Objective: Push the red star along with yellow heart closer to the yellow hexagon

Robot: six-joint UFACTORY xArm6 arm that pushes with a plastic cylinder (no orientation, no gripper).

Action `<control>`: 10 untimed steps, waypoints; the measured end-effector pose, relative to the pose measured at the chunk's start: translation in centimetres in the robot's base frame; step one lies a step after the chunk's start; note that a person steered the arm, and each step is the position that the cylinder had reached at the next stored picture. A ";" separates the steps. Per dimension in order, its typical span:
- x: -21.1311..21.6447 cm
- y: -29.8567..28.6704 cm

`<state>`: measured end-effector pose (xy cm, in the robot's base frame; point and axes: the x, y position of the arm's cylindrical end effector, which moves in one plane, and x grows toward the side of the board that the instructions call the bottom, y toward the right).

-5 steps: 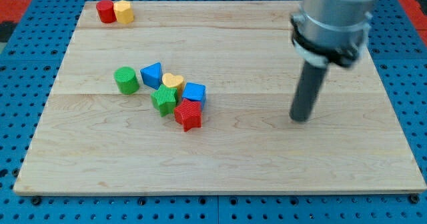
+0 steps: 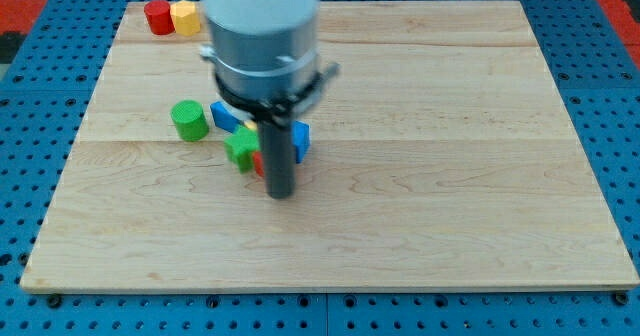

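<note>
My tip (image 2: 281, 193) rests on the board just below the block cluster, at the spot of the red star (image 2: 258, 163), of which only a sliver shows left of the rod. The yellow heart is mostly hidden behind the rod. The yellow hexagon (image 2: 184, 18) sits at the view's top left, touching a red block (image 2: 158, 16). The green star (image 2: 241, 147) pokes out left of the rod, a blue block (image 2: 301, 139) right of it.
A green cylinder (image 2: 188, 120) stands left of the cluster. A blue block (image 2: 222, 115) shows partly behind the arm. The wooden board (image 2: 450, 176) lies on a blue pegboard.
The arm has swept from the board's right side leftward to the cluster; my tip now stands at the red star, and the arm hides most of the yellow heart.
</note>
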<state>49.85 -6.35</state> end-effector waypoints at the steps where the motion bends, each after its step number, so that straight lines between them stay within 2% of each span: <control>1: -3.0 -2.2; 2: -3.5 -1.1; 4: -10.5 -2.3; 6: -15.2 -0.7; 10: -15.4 3.9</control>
<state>34.44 -2.47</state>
